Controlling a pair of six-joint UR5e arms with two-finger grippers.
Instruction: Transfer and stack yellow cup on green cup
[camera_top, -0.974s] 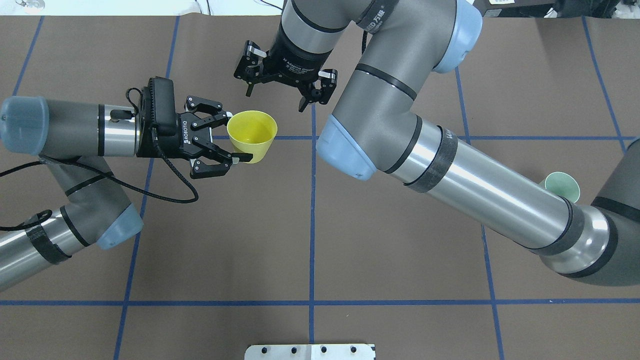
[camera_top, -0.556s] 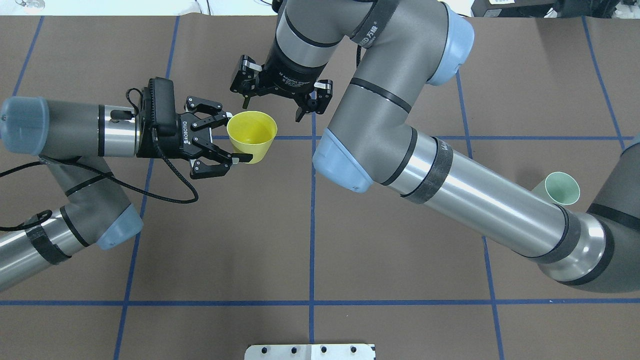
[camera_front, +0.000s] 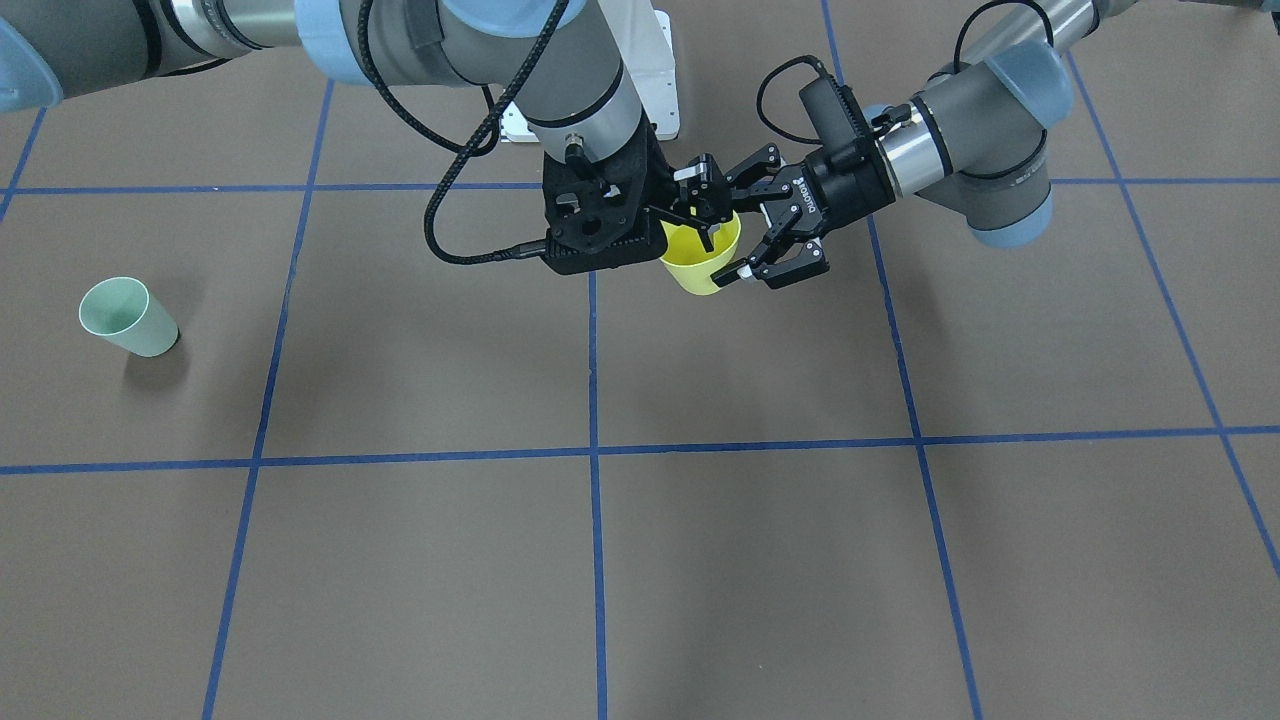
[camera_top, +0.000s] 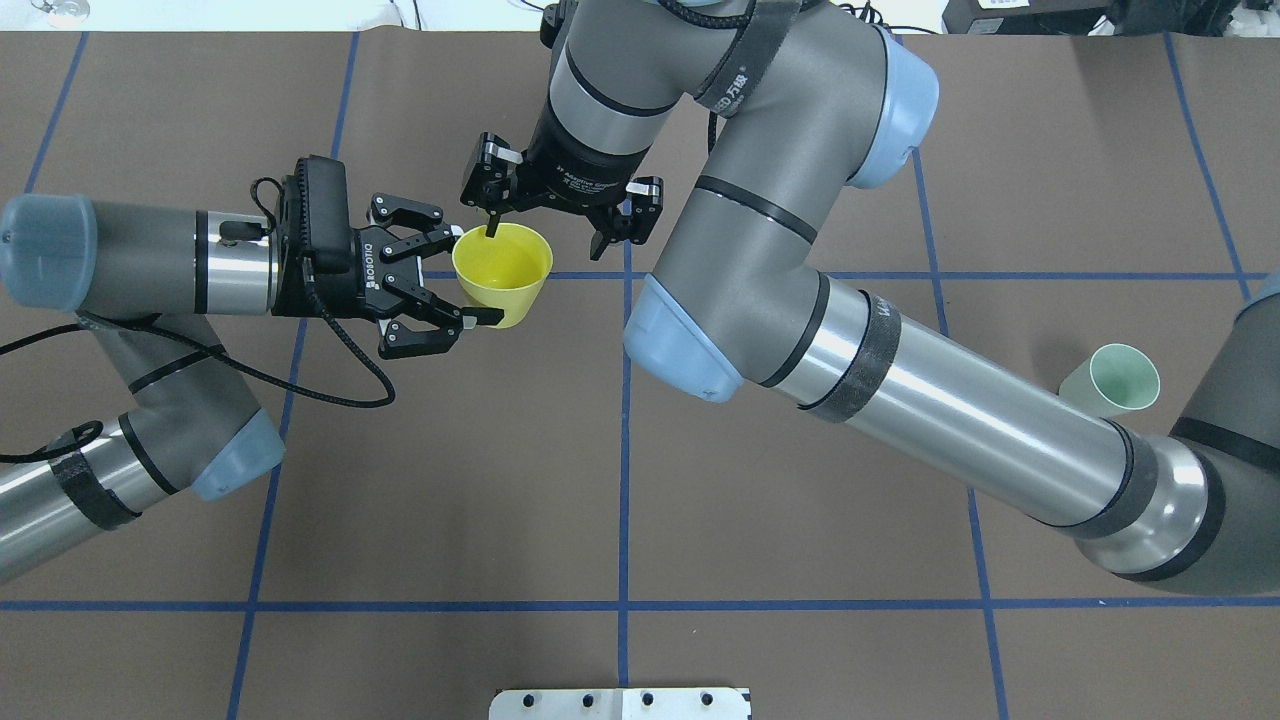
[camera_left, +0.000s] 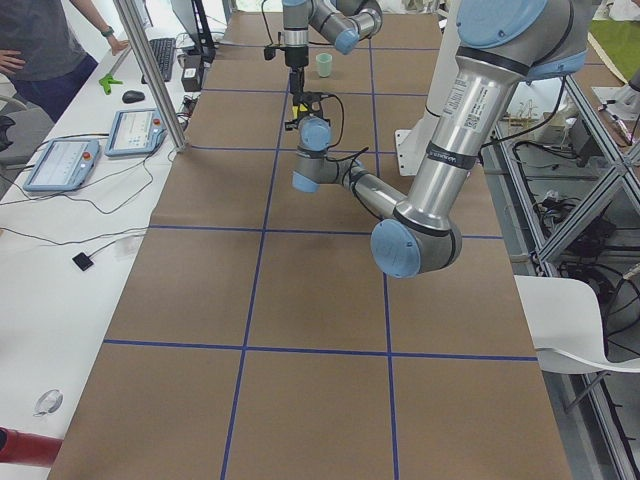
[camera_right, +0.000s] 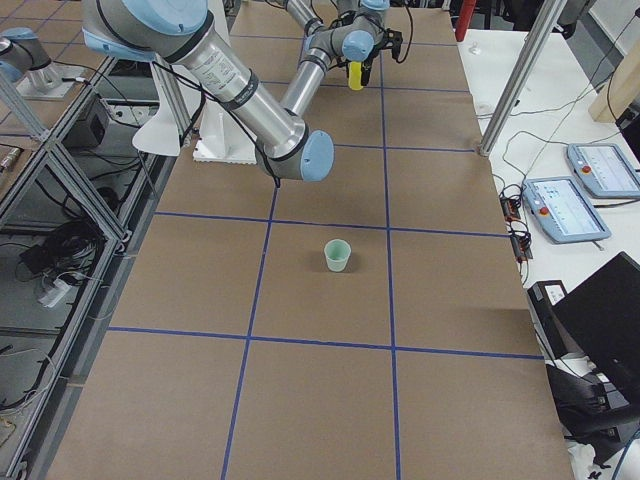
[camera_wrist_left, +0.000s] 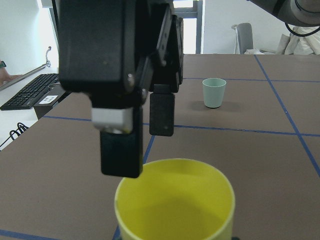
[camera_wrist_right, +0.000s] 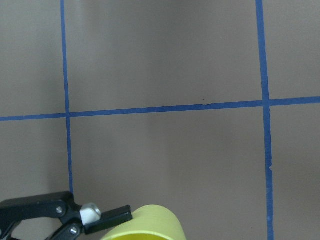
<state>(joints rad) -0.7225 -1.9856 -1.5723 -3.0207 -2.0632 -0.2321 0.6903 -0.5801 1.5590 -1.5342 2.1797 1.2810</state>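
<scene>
The yellow cup (camera_top: 502, 273) is held upright above the table by my left gripper (camera_top: 468, 275), whose fingers are shut on its sides. It also shows in the front view (camera_front: 703, 264) and the left wrist view (camera_wrist_left: 175, 207). My right gripper (camera_top: 545, 235) is open just above the cup. One fingertip (camera_top: 492, 228) hangs over the far rim, the other is outside the cup to the right. The green cup (camera_top: 1112, 380) stands upright on the table far to my right, beside my right forearm, and shows in the front view (camera_front: 128, 317).
Blue tape lines (camera_top: 624, 450) divide the brown table into squares. A white base plate (camera_top: 620, 703) sits at the near edge. My right arm's forearm (camera_top: 950, 400) spans the table's right half. Tablets (camera_left: 60, 160) and a person (camera_left: 45, 40) are beside the table.
My right gripper has moved left and toward the yellow cup, so one finger is now over its rim. The right forearm shifted and uncovered more of the green cup. The left arm and cup have not moved.
</scene>
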